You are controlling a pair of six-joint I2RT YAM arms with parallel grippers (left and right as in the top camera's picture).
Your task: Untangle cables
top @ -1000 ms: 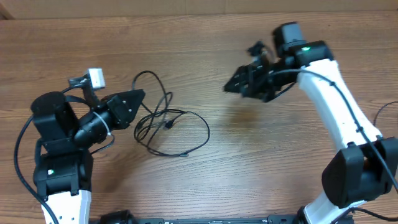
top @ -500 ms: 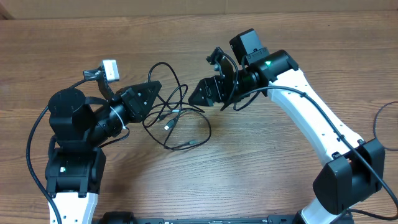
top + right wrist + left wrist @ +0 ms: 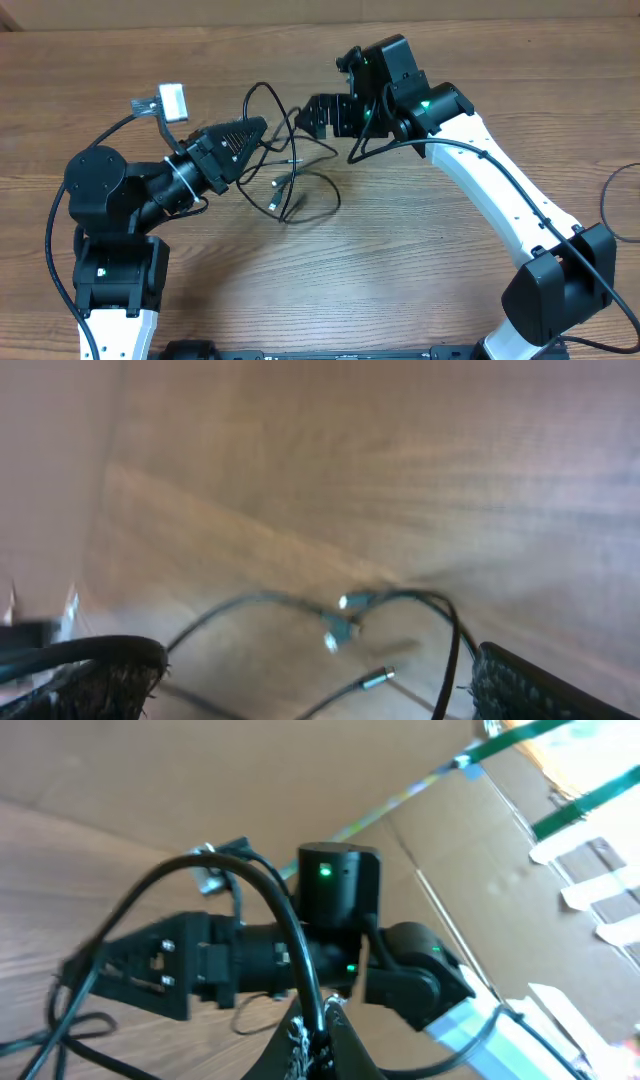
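- Tangle at centre frame from overhead: the cables loop loosely over the wooden table. The left gripper is clenched on a strand at their upper left. The right gripper sits just right of it, jaws spread wide, grasping nothing.
- Left wrist view: a black cord arcs up from the pinched tips at bottom centre.
- Right wrist view: fingers far apart at the bottom corners, with blurred metallic plug tips low between them.
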